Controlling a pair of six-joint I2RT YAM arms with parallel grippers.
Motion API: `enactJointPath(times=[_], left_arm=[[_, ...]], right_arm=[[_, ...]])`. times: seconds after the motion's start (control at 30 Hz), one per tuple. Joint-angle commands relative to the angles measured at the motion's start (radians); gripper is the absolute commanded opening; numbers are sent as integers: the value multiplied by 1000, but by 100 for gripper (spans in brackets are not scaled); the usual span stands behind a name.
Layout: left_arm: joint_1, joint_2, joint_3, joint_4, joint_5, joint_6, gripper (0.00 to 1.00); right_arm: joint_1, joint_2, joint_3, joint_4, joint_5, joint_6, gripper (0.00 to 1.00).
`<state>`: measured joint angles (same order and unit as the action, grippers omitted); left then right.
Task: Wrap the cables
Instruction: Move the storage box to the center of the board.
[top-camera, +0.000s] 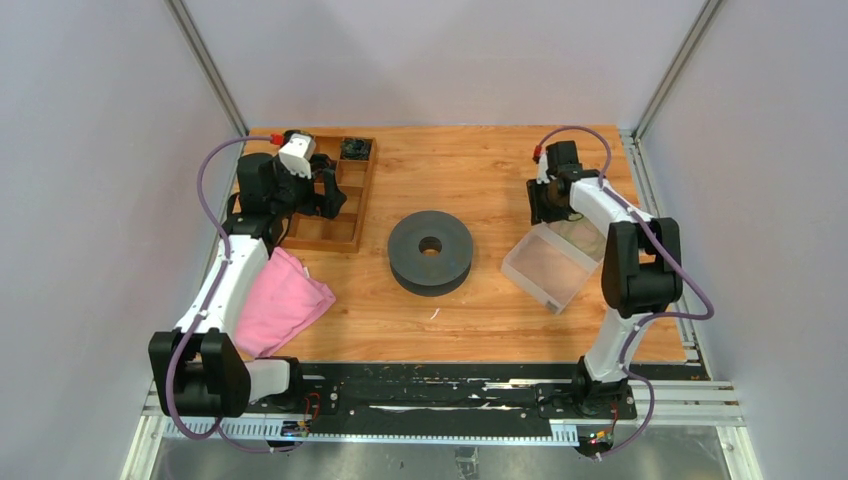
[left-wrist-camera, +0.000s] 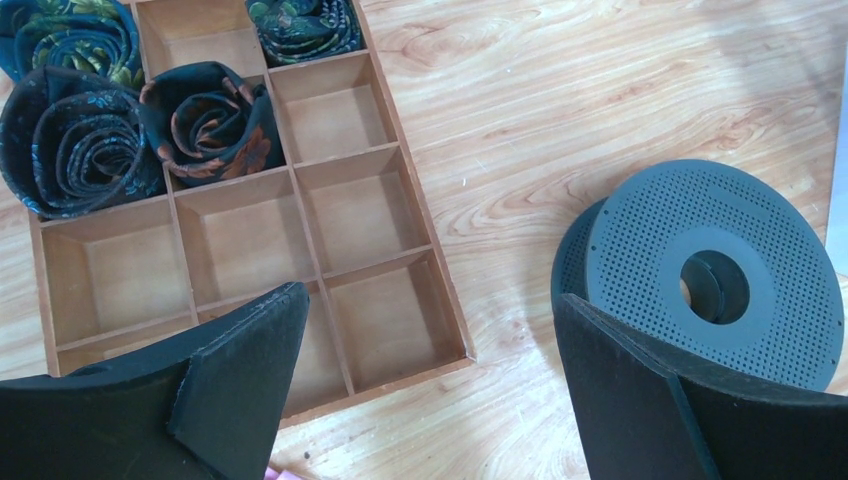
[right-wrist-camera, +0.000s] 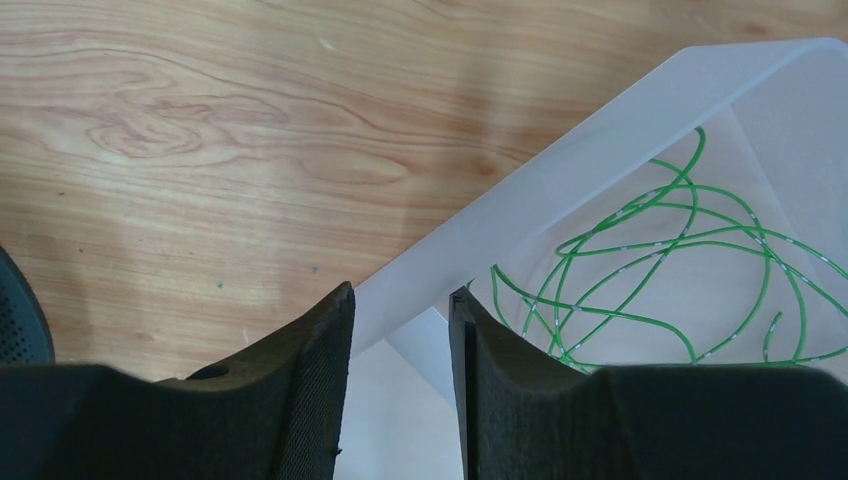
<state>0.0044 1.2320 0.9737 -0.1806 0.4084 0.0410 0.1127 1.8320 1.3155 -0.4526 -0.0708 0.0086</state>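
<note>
robot lab test cell: wooden table (top-camera: 480, 170) boxed in by plain pale walls (top-camera: 440, 60) and metal corner posts (top-camera: 205, 65); left arm (top-camera: 225, 280) and right arm (top-camera: 640, 265) bolted to a black base plate (top-camera: 440, 385) on aluminium rails (top-camera: 690, 400).

Arms: you have two, the left arm (top-camera: 225, 285) and the right arm (top-camera: 632, 262).
Grippers: two for you to run, the left gripper (left-wrist-camera: 430, 297) and the right gripper (right-wrist-camera: 400, 295).
Spool (left-wrist-camera: 760, 230): one.
Wooden tray (left-wrist-camera: 442, 300): one, three compartments across; your view cuts off the rows.
Rolled cloths (left-wrist-camera: 75, 140): you can count four in the tray.
Pink cloth (top-camera: 278, 300): one.
Clear bin (right-wrist-camera: 560, 190): one.
Green cable (right-wrist-camera: 650, 255): one tangle; you cannot count the strands.
</note>
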Motion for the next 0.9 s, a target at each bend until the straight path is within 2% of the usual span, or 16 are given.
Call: enactJointPath(times=[0.0,0.33,0.53,0.63,0.77,0.87], left_arm=[[2,13,-8,30,15,-6,98],[2,11,-8,25,15,-6,98],[2,4,-9,22,14,-3,98],[2,0,-12,26,13,-2,98],[2,0,-13,26,19,-2,98],[1,-2,-14,28,21,-3,98]], right_arm=[[59,55,85,-57,-11,-137,37],[74,218,285,-219,-42,-360,27],[79,159,265,-238,-102,-445,29],[79,97,248,-241,-76,-499,34],[80,37,233,-255,-57,-505,49],[76,-11,224,-249,-33,-474,55]])
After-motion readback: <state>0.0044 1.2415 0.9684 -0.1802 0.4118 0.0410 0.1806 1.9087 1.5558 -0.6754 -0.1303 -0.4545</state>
